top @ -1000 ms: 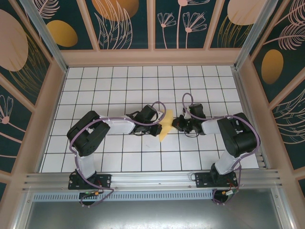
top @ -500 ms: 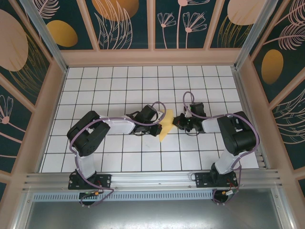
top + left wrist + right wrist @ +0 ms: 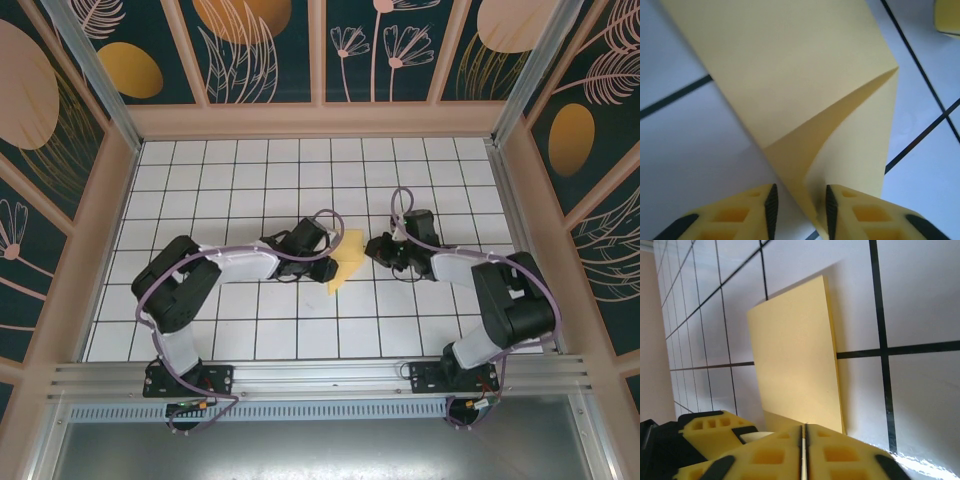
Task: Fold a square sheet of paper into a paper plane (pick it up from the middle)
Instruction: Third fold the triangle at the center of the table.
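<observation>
The square sheet of paper (image 3: pixel 342 260), pale yellow and folded into a pointed flap shape, lies between the two arms at the middle of the tiled table (image 3: pixel 250 180). My left gripper (image 3: pixel 324 262) meets its left side. In the left wrist view the jaws of the left gripper (image 3: pixel 800 207) stand open around a raised fold of the paper (image 3: pixel 790 75), which lies close to the right pad with a gap on the left. My right gripper (image 3: pixel 376 248) is at the paper's right edge. In the right wrist view the right gripper (image 3: pixel 803 450) is shut on nothing, above the paper (image 3: pixel 795 365), which lies in front of it.
White grid tiles run in every direction around the paper. Patterned walls (image 3: pixel 320 50) with a wooden frame enclose the table at the back and sides. A metal rail (image 3: pixel 320 375) with both arm bases runs along the near edge.
The left gripper's jaws have parted from shut to open around the fold. The right gripper has moved slightly farther back, and its arm has swung outward.
</observation>
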`<action>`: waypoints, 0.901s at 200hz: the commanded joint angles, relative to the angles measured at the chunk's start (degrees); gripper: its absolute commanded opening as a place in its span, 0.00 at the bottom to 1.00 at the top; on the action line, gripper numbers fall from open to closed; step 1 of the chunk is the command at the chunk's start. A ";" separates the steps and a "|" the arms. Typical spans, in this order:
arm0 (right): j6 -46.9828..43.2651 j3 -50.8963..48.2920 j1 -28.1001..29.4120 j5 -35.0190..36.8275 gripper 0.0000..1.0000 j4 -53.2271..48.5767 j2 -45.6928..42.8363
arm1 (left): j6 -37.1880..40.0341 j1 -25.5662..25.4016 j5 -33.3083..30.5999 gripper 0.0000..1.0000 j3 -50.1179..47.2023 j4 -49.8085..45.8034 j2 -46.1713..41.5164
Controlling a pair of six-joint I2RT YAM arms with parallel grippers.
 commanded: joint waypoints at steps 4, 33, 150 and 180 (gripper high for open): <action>-0.75 -1.79 -0.48 2.77 0.21 -2.47 -4.53 | -3.01 0.16 -6.98 0.42 1.02 -2.46 -6.08; 1.16 -5.17 -0.52 3.55 0.30 -0.78 -6.52 | -5.94 0.14 -6.80 0.39 0.79 -0.82 -10.70; 3.71 -6.32 1.49 -2.95 0.44 7.59 -0.61 | -7.32 -0.13 -1.05 0.10 2.47 2.10 1.06; 3.45 -5.71 2.32 -2.68 0.46 7.44 0.59 | -6.90 -0.14 -2.40 0.08 3.44 1.62 4.25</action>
